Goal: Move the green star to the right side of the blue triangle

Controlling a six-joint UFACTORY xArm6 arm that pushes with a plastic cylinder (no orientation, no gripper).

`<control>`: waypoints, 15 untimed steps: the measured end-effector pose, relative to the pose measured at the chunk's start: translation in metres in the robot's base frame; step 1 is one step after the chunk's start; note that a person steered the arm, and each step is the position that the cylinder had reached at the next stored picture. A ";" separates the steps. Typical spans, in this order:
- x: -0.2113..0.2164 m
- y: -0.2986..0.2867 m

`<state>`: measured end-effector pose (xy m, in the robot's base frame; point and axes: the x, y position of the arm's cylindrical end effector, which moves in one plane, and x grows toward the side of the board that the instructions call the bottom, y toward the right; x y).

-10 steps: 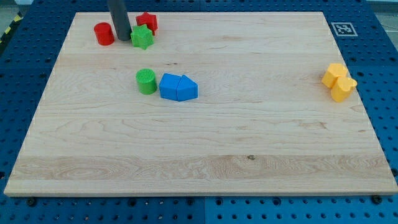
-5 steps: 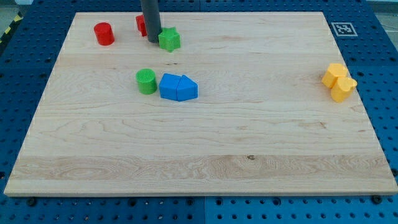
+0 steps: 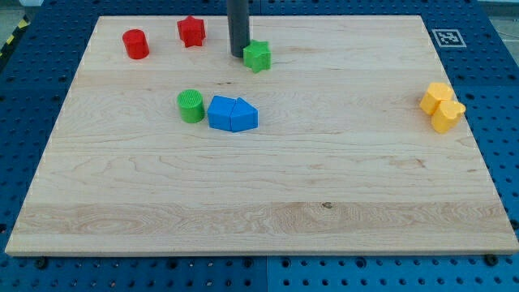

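The green star lies near the view's top, a little left of centre. My tip stands right against the star's left side. The blue triangle lies below the star, joined to a blue block on its left. The star is above and slightly right of the triangle, about a block's width of bare board between them.
A green cylinder sits just left of the blue blocks. A red star and a red cylinder lie at the view's top left. Two yellow blocks sit at the right edge of the wooden board.
My tip has slid to the view's right along the top of the board, pushing the green star away from the red star. The other blocks have not moved.
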<state>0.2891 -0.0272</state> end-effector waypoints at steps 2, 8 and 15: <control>0.007 0.015; 0.010 0.095; 0.128 0.097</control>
<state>0.4170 0.0695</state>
